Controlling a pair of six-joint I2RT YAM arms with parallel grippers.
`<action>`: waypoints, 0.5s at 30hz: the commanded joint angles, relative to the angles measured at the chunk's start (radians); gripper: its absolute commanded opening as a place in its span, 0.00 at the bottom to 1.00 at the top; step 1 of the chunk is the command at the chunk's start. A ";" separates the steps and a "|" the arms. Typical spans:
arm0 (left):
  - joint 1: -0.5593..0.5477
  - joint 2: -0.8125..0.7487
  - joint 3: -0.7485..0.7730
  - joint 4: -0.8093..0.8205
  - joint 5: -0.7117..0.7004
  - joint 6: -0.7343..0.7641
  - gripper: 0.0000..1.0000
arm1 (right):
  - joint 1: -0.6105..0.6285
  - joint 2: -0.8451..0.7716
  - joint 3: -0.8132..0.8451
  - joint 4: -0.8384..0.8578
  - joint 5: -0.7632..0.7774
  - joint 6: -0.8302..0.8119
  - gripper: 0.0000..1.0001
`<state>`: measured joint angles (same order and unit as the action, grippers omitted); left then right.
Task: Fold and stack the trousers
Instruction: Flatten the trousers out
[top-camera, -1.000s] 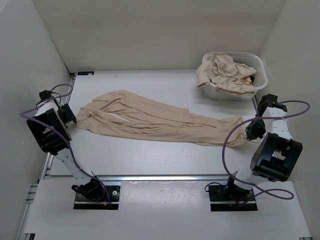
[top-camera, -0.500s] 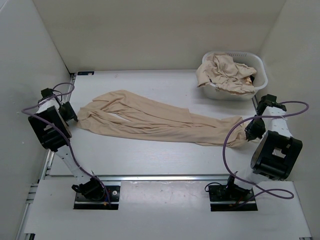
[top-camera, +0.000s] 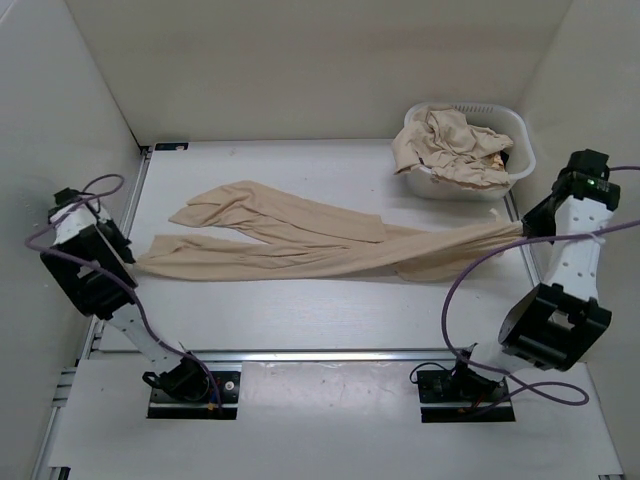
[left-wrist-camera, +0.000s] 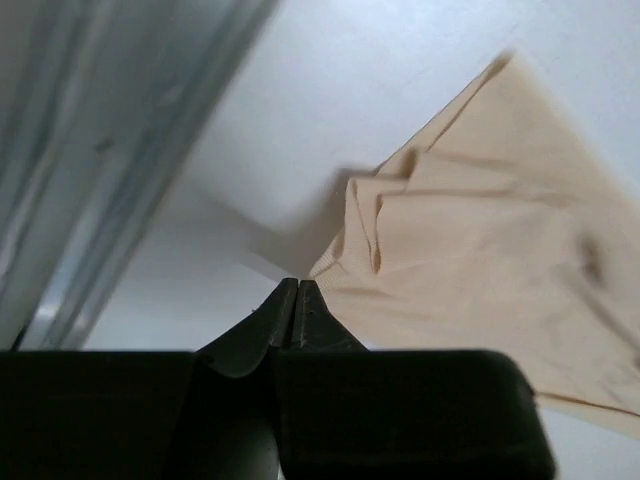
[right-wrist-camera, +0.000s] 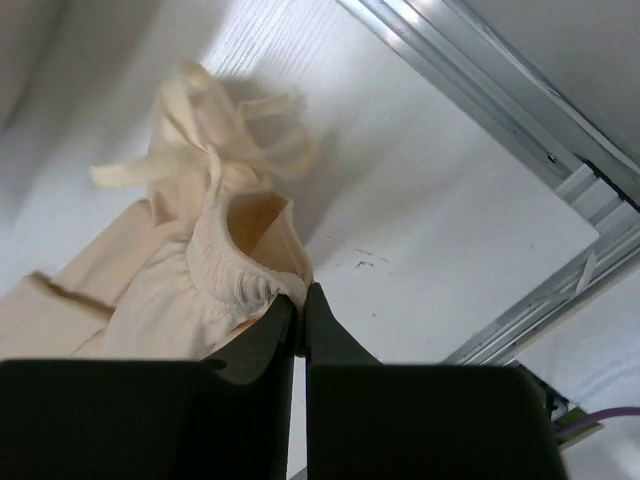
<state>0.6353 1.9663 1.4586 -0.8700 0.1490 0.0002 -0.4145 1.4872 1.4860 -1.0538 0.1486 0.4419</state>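
The left tool (left-wrist-camera: 297, 292) sits at the bench's (top-camera: 300, 315) left edge. Its jaws are pressed together, and the tip of one trouser leg runs right into them, so it seems to be pinching that cuff. From there the trousers (top-camera: 300, 248) stretch in a long tan band across the middle of the bench. The near leg is drawn out straight towards the left tool. The other leg (top-camera: 215, 208) lies slack a little farther back, its end free on the bench. At the right edge the right tool (right-wrist-camera: 301, 300) is clamped on the gathered waistband (right-wrist-camera: 235, 270), holding that end off the bench with loose ties (right-wrist-camera: 235, 150) dangling beyond it. Behind it, in the far right corner, a white basket (top-camera: 470, 192) holds a crumpled heap of more tan cloth (top-camera: 450, 145).
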 joint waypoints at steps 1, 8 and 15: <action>0.061 -0.213 0.023 -0.127 -0.060 0.000 0.14 | -0.058 -0.105 -0.006 -0.084 -0.053 0.057 0.00; 0.107 -0.326 -0.067 -0.127 -0.180 0.000 0.14 | -0.090 -0.160 -0.035 -0.094 -0.028 0.078 0.00; 0.098 -0.287 -0.011 -0.162 -0.126 0.000 0.14 | -0.090 -0.056 -0.052 -0.023 -0.274 0.069 0.00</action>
<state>0.7341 1.6749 1.3922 -1.0096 0.0109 0.0002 -0.4992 1.3842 1.4429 -1.1423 0.0235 0.5095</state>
